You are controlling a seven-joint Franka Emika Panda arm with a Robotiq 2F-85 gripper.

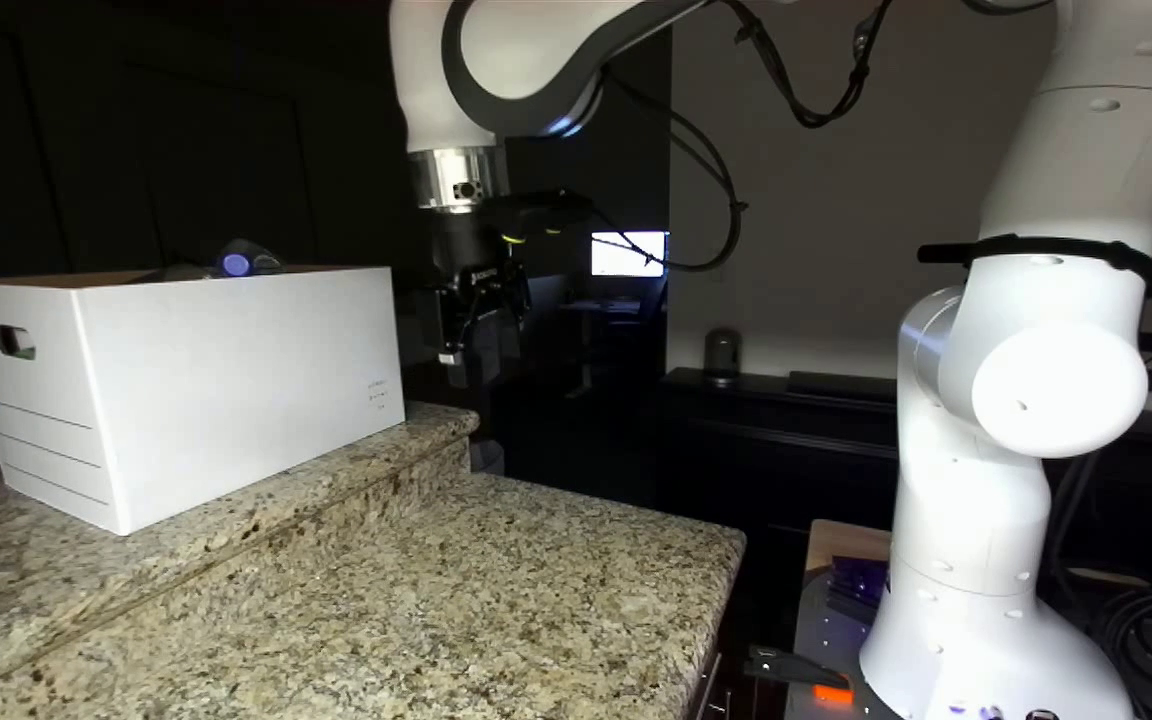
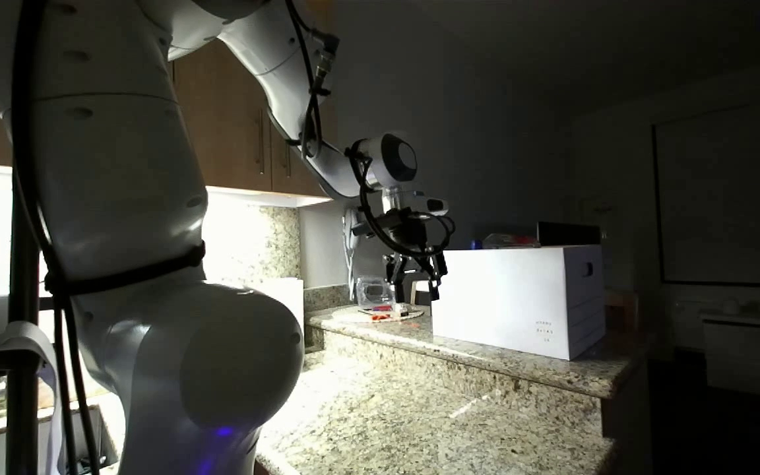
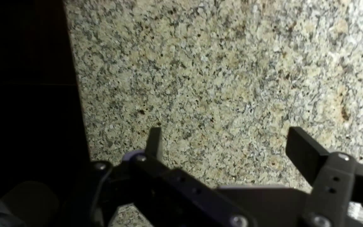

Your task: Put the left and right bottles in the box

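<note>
The gripper is hanging over granite counter, its fingers standing wide apart — and a blue-capped bottle is showing above the white box, which is sitting on a ledge.

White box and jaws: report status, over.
Jaws open, nothing between them. White box upright on raised counter; blue-capped item, perhaps a bottle, showing at its top, possibly in the way.
</note>
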